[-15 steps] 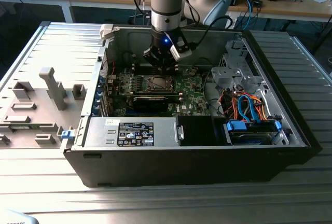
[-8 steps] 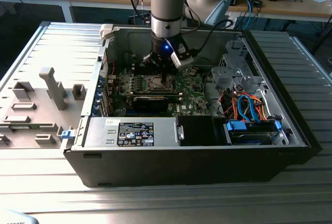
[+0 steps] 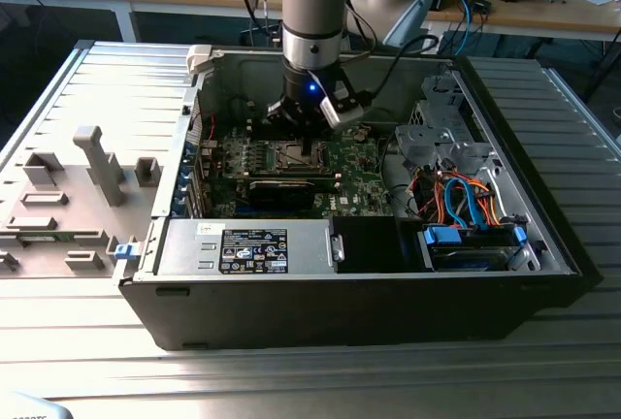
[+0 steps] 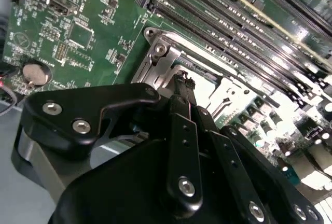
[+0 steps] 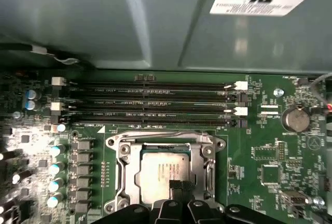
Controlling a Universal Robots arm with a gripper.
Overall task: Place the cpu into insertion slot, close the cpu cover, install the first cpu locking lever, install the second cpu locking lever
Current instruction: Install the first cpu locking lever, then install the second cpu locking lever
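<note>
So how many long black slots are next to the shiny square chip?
4 long slots, side by side on the green board between the cpu and the grey case wall. None seems hidden.

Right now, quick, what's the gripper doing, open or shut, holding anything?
Gripper: fingertips together, shut, down on the cpu seated in the socket under the closed cpu cover; it grips nothing.
</note>
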